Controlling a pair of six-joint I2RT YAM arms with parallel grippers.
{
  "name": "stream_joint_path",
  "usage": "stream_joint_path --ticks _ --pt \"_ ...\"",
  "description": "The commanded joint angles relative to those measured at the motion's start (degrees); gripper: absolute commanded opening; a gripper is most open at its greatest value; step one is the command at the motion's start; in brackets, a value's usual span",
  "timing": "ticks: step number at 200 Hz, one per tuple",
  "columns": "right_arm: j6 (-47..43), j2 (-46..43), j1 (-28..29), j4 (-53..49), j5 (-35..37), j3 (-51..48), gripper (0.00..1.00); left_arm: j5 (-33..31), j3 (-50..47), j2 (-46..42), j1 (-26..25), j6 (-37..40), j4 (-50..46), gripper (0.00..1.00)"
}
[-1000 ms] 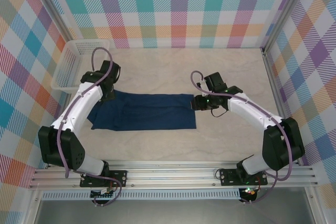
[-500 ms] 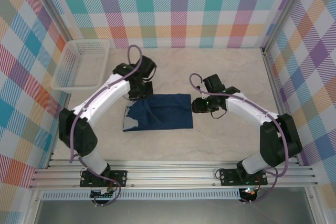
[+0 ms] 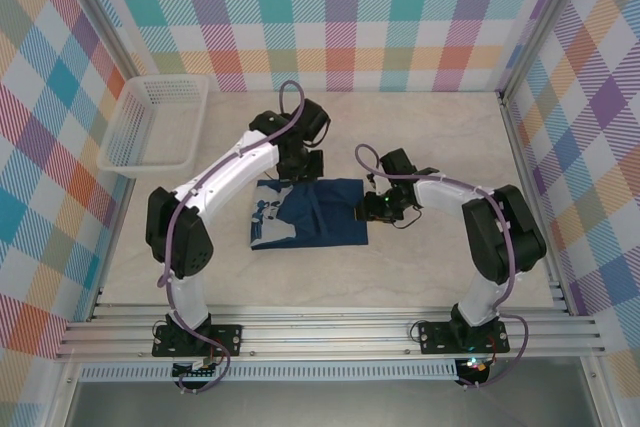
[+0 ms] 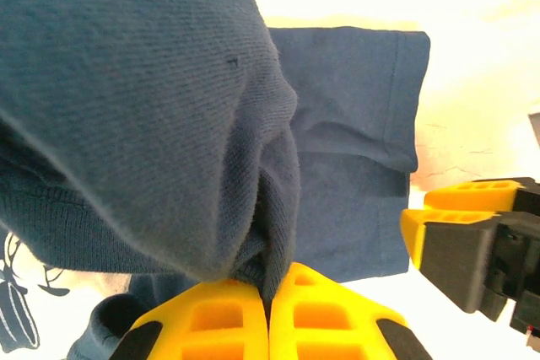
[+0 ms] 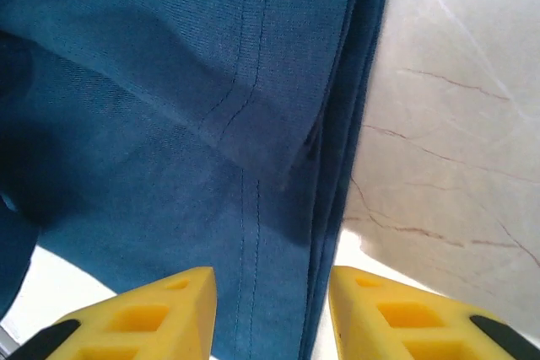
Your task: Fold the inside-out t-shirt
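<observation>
left hand: pinched shut on blue shirt, fold held up | right hand: fingers apart over shirt's edge | shirt lying on bench

Left wrist view: bunched t-shirt close to lens, soft-focused, runs off top and left edges. Left gripper fingers cut by bottom edge. Pale print at lower left clipped; we cannot read it. Top view: left arm wrist covers pinch point. Right wrist view: right gripper fingers cut by bottom edge; we cannot tell whether they touch cloth.
</observation>
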Motion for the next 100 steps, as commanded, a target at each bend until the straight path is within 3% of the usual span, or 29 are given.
stream_joint_path --ticks 1,100 --pt "1.3 2.2 -0.1 1.9 -2.5 0.1 0.39 2.7 2.0 1.4 -1.4 0.0 -0.6 0.00" --pt "2.2 -1.4 -1.1 1.7 -1.3 -1.5 0.39 4.9 3.5 8.5 -3.0 0.6 3.4 0.00"
